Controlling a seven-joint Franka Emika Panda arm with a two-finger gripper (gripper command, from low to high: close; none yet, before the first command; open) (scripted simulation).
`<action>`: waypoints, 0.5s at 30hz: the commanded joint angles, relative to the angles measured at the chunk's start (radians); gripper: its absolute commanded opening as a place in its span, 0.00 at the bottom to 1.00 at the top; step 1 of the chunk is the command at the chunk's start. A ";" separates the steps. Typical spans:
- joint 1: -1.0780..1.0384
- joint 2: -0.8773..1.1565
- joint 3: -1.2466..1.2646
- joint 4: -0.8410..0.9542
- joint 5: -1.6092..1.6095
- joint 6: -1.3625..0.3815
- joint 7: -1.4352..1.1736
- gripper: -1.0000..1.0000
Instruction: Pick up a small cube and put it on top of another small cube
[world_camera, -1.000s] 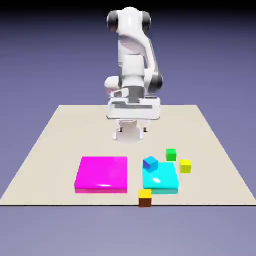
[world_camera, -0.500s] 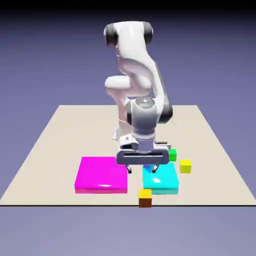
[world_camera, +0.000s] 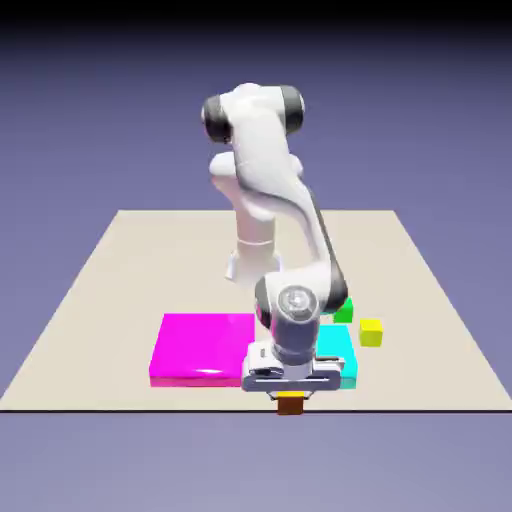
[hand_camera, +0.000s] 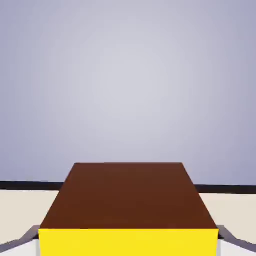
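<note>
Lowered from above the slabs, tool (world_camera: 291, 392) pinches orange cube (world_camera: 291, 404) at table's (world_camera: 100, 300) near edge.

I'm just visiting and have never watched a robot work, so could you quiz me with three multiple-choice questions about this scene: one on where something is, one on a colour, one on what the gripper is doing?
1. Where is the small orange cube?
A. At the table's near edge, under the gripper
B. On the magenta slab
C. Beside the robot's base

2. What colour is the slab just behind the gripper, on the exterior view's right?
A. Red
B. Cyan
C. White

3. What are the gripper's jaws doing?
A. Spread wide above the table
B. Holding the green cube
C. Closed on the orange cube

Answers:
1 A: the exterior view shows the cube at the near edge, below the hand.
2 B: the cyan slab shows beside the wrist.
3 C: the hand view shows the cube filling the space between the fingertips.
</note>
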 joint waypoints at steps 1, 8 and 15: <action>0.000 -0.036 0.005 -0.015 0.010 -0.020 0.000 0.00; 0.023 -0.290 0.022 -0.211 0.106 -0.067 0.006 0.00; 0.045 -0.544 0.039 -0.406 0.203 -0.115 0.012 0.00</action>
